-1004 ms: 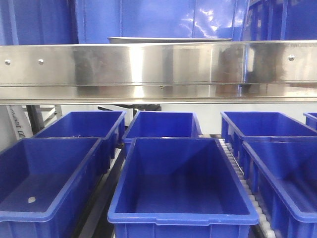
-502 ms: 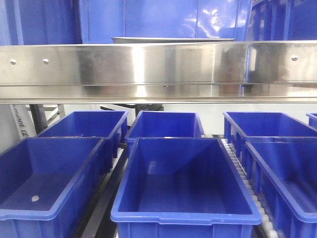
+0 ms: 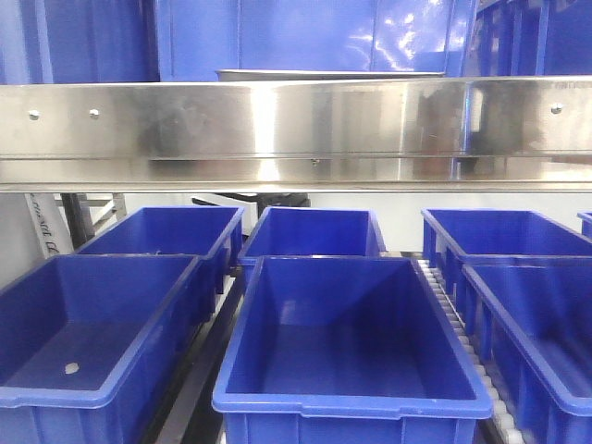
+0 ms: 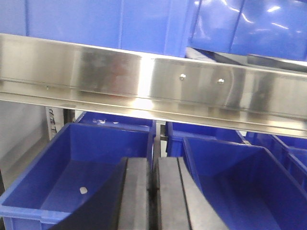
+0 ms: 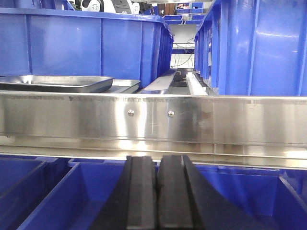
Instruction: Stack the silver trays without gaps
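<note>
— Rail first, since it fills most of what I see: a long, mirror-bright stainless steel rail with rivets [image 3: 296,129] runs straight across my front view, with deep blue plastic bins [image 3: 347,338] in rows on the level below it. What do you want to know?

— Where are the trays you're meant to stack?

— Up behind that rail. My right wrist view shows a shallow rectangular tray of shiny stainless steel [image 5: 57,82] sitting on the upper level, left of centre, with the flat rim of a second silver tray [image 5: 125,85] showing just beside it on its right. From the front, only a thin grey edge of a tray [image 3: 328,74] peeks over the rail. I cannot tell how they sit against each other.

— And your pincers?

— Both clenched on nothing. The left pincer [image 4: 152,191] has its dark pads pressed together, pointing at the bins below the rail. The right pincer [image 5: 157,191] is likewise closed and empty, at about rail height.

— So which step is this?

— I judge it the approach; no tray is touched yet. Next I would need to lift the right pincer clear above the rail, spread its pads, and reach left toward the nearest tray's thin rim. That rim is slim and slick, so a square grip matters.
</note>
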{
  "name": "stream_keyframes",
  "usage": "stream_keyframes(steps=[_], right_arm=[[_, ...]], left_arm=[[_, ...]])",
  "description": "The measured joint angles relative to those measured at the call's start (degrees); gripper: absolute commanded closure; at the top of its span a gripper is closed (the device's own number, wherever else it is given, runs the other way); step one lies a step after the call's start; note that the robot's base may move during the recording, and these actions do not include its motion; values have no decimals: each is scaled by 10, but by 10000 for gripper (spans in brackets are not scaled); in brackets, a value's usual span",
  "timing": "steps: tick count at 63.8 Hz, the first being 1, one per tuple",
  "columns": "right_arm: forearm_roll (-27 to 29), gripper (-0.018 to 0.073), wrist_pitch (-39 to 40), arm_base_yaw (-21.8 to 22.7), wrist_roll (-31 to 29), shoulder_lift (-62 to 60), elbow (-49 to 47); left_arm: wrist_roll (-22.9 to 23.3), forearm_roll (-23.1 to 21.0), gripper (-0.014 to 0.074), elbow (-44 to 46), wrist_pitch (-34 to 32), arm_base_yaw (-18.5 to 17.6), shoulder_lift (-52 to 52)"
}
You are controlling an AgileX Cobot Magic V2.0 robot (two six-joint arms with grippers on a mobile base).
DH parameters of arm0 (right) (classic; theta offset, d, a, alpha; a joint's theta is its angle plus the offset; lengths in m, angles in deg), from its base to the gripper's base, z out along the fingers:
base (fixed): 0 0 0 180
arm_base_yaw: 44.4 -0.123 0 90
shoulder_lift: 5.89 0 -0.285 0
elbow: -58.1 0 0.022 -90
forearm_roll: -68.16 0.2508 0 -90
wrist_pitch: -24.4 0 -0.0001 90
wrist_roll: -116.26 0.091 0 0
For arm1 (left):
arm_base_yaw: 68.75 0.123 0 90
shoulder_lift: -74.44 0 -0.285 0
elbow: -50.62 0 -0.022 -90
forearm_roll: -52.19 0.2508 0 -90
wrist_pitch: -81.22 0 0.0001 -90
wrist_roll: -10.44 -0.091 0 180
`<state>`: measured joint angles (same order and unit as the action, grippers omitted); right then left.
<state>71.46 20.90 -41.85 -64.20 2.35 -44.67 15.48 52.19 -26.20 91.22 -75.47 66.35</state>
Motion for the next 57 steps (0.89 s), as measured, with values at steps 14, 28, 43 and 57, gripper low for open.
stream_keyframes(steps=[14, 28, 43, 57], right_arm=[[0, 648, 0, 0, 0, -1, 0], [0, 648, 0, 0, 0, -1, 0], [0, 648, 0, 0, 0, -1, 0], [0, 648, 0, 0, 0, -1, 0]], left_arm=[[0, 39, 614, -4, -38, 0, 0], [7, 64, 614, -5, -38, -9, 0], [10, 67, 614, -5, -38, -36, 0], [10, 67, 614, -5, -31, -36, 0]])
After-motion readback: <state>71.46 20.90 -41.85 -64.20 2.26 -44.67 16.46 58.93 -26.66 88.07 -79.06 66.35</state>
